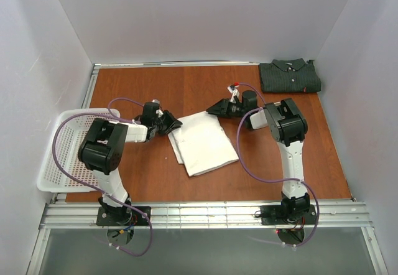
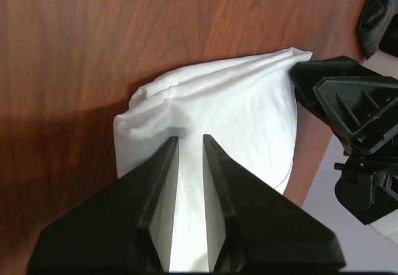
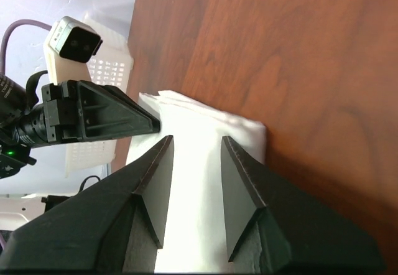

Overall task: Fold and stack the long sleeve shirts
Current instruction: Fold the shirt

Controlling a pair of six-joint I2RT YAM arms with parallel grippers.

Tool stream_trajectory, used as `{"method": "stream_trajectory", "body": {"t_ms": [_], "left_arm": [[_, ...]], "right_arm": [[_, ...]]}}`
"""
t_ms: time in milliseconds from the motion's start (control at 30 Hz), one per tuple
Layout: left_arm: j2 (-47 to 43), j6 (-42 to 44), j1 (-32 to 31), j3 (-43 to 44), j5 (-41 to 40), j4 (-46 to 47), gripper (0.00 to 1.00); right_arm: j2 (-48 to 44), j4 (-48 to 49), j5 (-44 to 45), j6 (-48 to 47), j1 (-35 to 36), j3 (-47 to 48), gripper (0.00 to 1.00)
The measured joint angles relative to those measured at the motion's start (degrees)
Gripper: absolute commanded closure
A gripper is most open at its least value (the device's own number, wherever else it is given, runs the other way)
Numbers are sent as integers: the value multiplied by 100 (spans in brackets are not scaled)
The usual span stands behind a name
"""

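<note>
1. The plain white cloth shirt (image 1: 202, 143), folded to a rough rectangle, lies in the middle of the brown wooden table (image 1: 186, 88). Its long side runs from 11 o'clock to 5 o'clock in the top view.
2. The dark grey-green striped shirt with a small red tag (image 1: 290, 76) lies folded at the table's 1 o'clock corner, collar toward the back wall. It is well apart from the white shirt.
3. The left gripper (image 2: 191, 139) sits at the white shirt's 10 o'clock corner. Its black fingers (image 2: 158, 188) stand a narrow gap apart, and white cloth shows through that gap. No fold is visibly pinched between them, and the pictures do not show whether the tips touch the cloth.
4. The right gripper (image 3: 196, 139) sits at the shirt's 12 o'clock corner, pointing toward 9 o'clock in the top view. Its fingers (image 3: 245, 181) are spread wider than the left pair. White cloth is in view between and beyond them, and nothing is clamped.
5. In each wrist view the other gripper's tip meets the shirt's far edge. In the left wrist view that edge looks bunched and wrinkled.
6. The white plastic mesh basket (image 1: 62, 157) rests at 9 o'clock, hanging partly over the table's left edge beside the left arm. It is apart from both shirts.
</note>
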Motion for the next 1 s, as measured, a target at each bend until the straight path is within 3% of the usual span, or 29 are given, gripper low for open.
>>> {"method": "stream_trajectory", "body": {"t_ms": [200,367,667,833,1000], "left_arm": [[-343,328,42,144,-315,-645,66],[-1121,802,-66,605,-726,-1545,55],[-2603,955,-1123,588,-1281,-2590,59],[-2498,734,-1364,-203,-1419,-3064,64],[-2155,678,-1364,-341,-1578,-3246,69]], "right_arm": [[-522,-149,24,-107,-551,-662,68],[-1628,-905,153,-579,-813,-1182,56],[-3891,-3117,750,-1928,-649,-2509,56],[-4422,-4190,1021,-2472,-483,-3117,56],[-4586,-4769,1233,-2771,-59,-3364,58]]}}
